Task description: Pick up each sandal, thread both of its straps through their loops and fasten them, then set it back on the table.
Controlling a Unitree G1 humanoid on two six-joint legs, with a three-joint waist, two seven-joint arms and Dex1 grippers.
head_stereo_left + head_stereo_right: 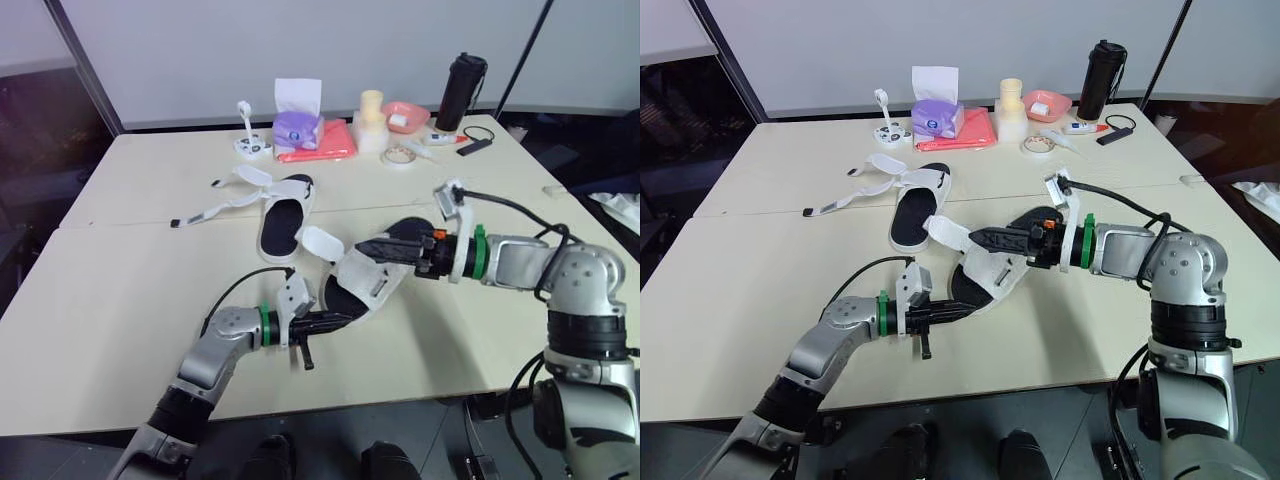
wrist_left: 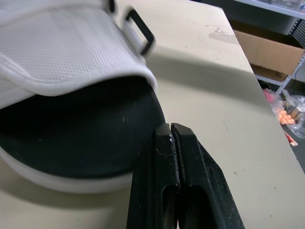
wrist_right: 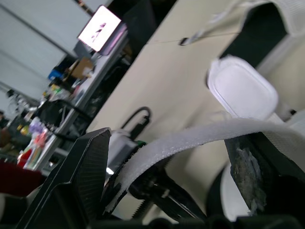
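**Sandal at mid-frame being worked on, no strap fastened**

The right hand (image 1: 368,247), reaching in from the right of the frame, has its fingers (image 3: 83,181) spread wide. A white strap (image 3: 190,138) runs across the gap between them; it rests against one finger but is not clamped. The left hand (image 1: 340,321), coming up from the lower left, has its two fingers pressed together with nothing between them. Their tips sit just at the rim of the sole.

Both hands meet on the near sandal (image 1: 362,285), which lies at the centre of the frame on the counter (image 1: 120,320). Its upper is flapped open, and a dark loop (image 2: 140,31) on its side stands empty.

Further out, in the upper middle, the far sandal (image 1: 283,218) lies flat with its loose straps (image 1: 225,205) trailing away to the left, plainly undone. Beyond it, along the top edge, stand a tissue box (image 1: 298,125) and a black bottle (image 1: 461,92).

By my reading the task is at an early stage. The first strap of the near sandal is being lined up but is not through its loop. Its second strap, and all of the far sandal, are left to do.
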